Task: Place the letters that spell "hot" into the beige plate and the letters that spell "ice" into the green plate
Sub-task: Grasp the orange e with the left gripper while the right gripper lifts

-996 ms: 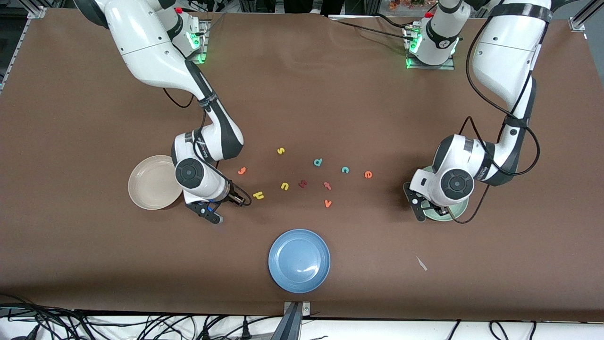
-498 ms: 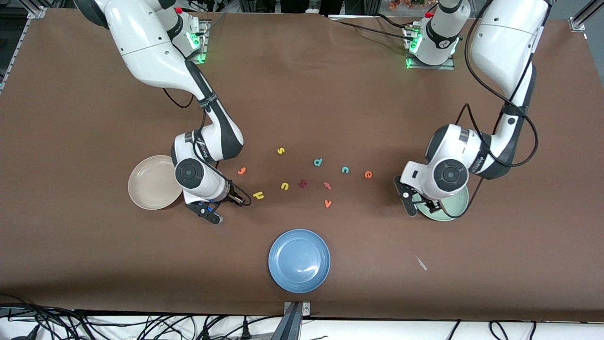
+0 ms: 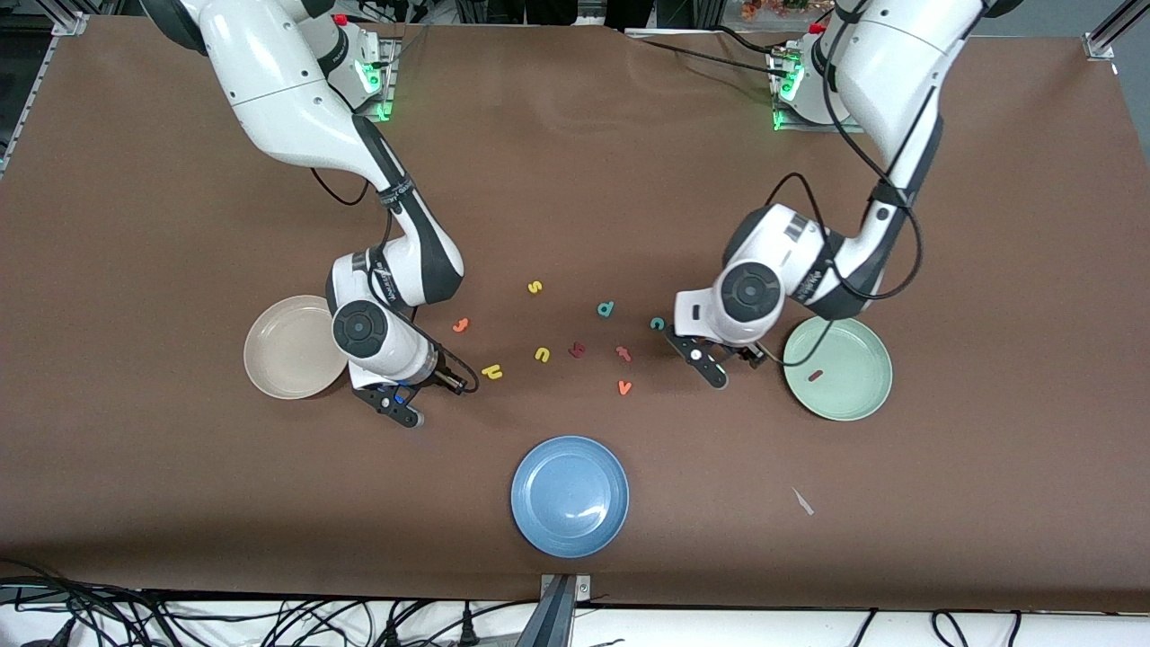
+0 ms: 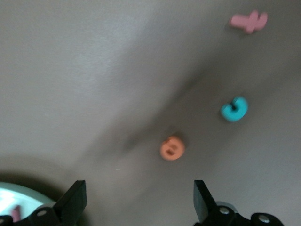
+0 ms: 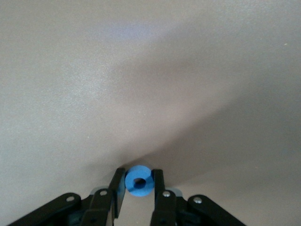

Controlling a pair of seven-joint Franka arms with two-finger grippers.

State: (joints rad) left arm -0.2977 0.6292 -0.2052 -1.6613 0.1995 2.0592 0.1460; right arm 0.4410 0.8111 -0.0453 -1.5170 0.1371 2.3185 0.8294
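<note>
Right wrist view: right hand (image 5: pixel 139 183) pinching blue "o" (image 5: pixel 139 181).

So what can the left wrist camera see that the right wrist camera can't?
Only the left wrist view shows the orange "e", the teal "c", a pink letter, a bit of the green plate and the open left gripper. Only the right wrist view shows the blue "o" pinched between the right gripper fingers. Both show the brown table.

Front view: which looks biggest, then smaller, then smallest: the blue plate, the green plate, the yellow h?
1. blue plate, helped by the fact that it lies nearest the camera
2. green plate
3. yellow h, by far the smallest
</note>
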